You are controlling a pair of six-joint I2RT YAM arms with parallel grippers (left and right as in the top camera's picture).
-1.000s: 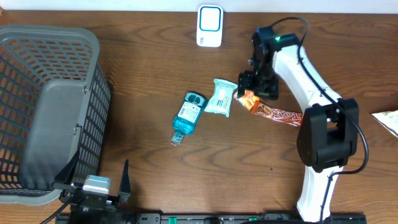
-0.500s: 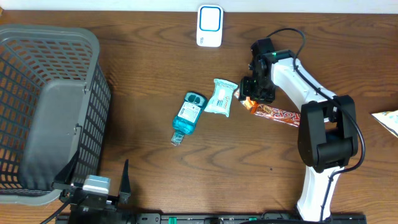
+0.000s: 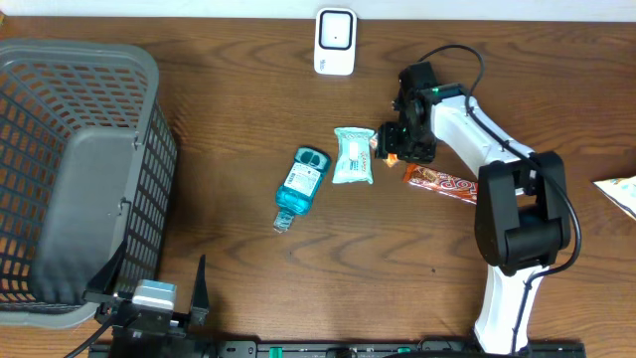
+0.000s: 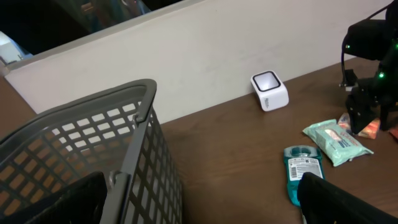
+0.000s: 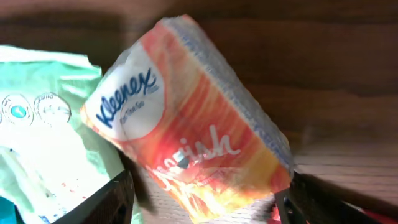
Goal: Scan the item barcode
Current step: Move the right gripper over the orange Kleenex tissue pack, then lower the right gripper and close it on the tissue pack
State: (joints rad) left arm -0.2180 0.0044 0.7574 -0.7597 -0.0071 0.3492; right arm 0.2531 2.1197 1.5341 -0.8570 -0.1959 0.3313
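Space shows between the right fingers (image 5: pixel 115 202), which stand apart at either side of the wrist view's lower edge, clamped on nothing. The tissue pack (image 5: pixel 186 124), an orange Kleenex packet, lies on the table (image 3: pixel 238 89) between and just beyond their tips. It is turned at a slant to them. Its lower corner sits right at the right-hand fingertip, while a dark gap separates it from the left-hand one.

The pack's white-labelled end reaches the green wipes pack (image 3: pixel 353 155), and the two appear to touch. On the other side of the fingers, a candy bar (image 3: pixel 444 183) in an orange-brown wrapper lies near them. A blue mouthwash bottle (image 3: pixel 301 181) lies on its side just beyond the wipes pack.

The scanner (image 3: pixel 336 41), white with a black-rimmed grey face, stands at the far edge of the table, well apart from the tissue pack. A grey mesh basket (image 3: pixel 60 80) fills the table's left end. The left fingers (image 4: pixel 336 199) hang beside it at the near edge, spread wide and holding nothing.
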